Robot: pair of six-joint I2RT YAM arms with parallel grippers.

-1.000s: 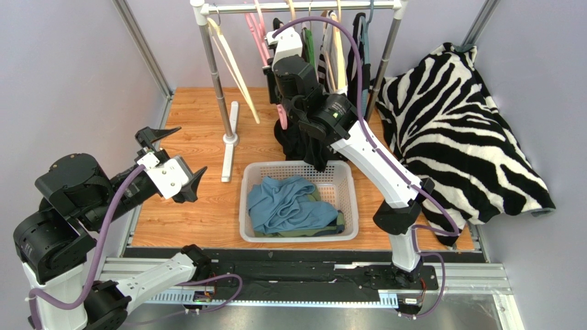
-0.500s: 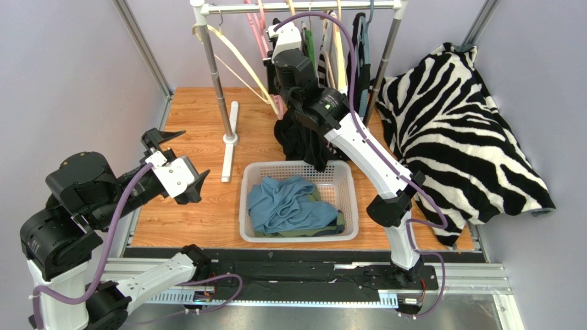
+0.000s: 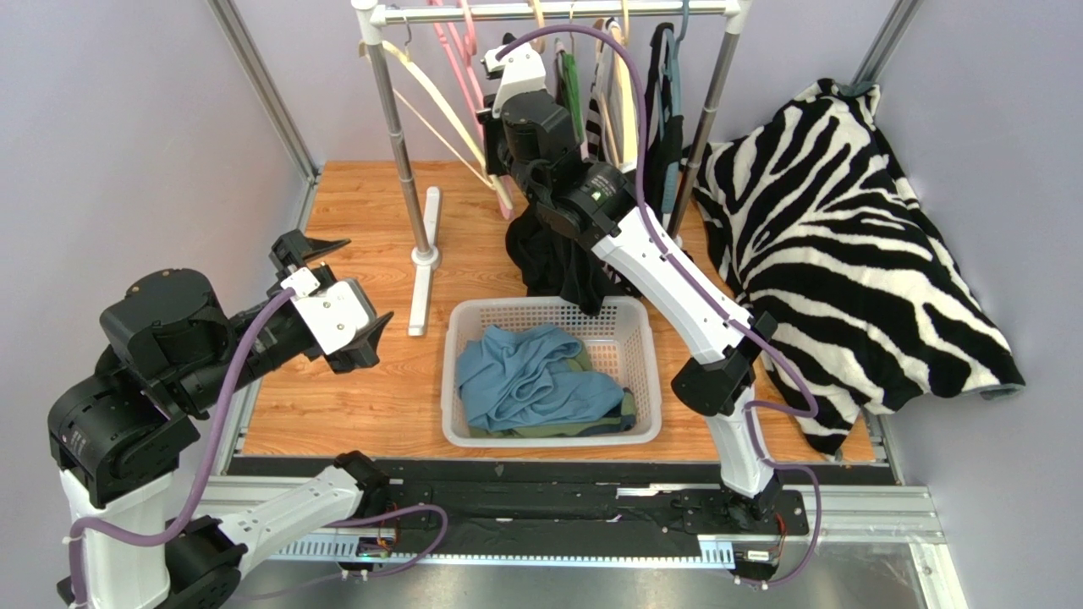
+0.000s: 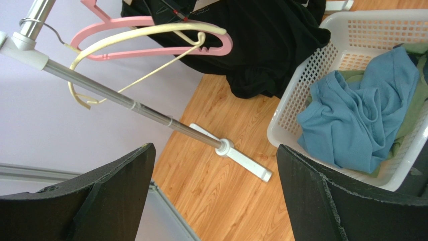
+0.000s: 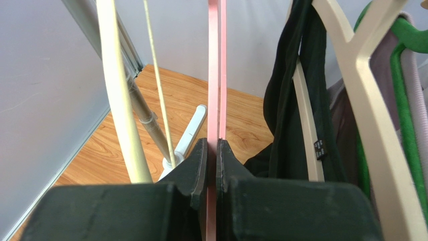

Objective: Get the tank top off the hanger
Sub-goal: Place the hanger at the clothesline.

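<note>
Right wrist view shows the right gripper [image 5: 216, 145] pinched narrow on the flat arm of the pink hanger [image 5: 217, 75], which runs straight up the middle of the frame between the two pads. Just right of it hangs the black tank top [image 5: 289, 100], its strap lying against a cream hanger arm [image 5: 306, 150]; whether it also rests on the pink one cannot be told. Another cream hanger [image 5: 120, 100] stands at the left of the frame, and a green hanger [image 5: 402, 40] in the upper right.

From the top external view, the tank top's lower part bunches at centre frame, touching the far rim of the white basket [image 3: 645, 368], which holds a blue garment [image 3: 528, 381]. The rack rail [image 3: 559, 12] crosses the top edge, and a zebra-striped blanket [image 3: 852, 229] fills the right side.

The left gripper [image 3: 343, 294] hovers at the left of the frame over the wooden table [image 3: 369, 406], jaws spread wide and holding nothing, well apart from the rack.
</note>
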